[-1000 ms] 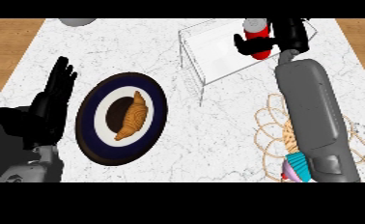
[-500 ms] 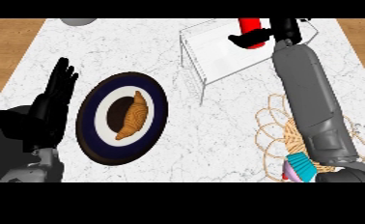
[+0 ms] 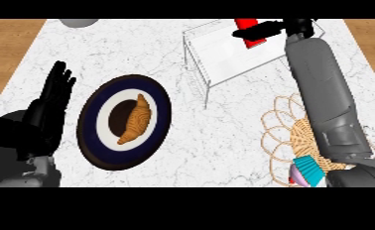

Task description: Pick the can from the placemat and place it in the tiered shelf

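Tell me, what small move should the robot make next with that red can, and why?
Probably lower the red can a little onto the white tiered shelf and then open the fingers. The right hand is curled round the can at the shelf's far edge, over its top surface, well away from the woven placemat. Whether the can already touches the shelf cannot be told. The left hand rests open at the left.

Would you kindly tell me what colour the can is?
The can is red, seen in the head view.

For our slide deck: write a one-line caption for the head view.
Right hand holds the red can over the shelf; left hand rests open beside the plate.
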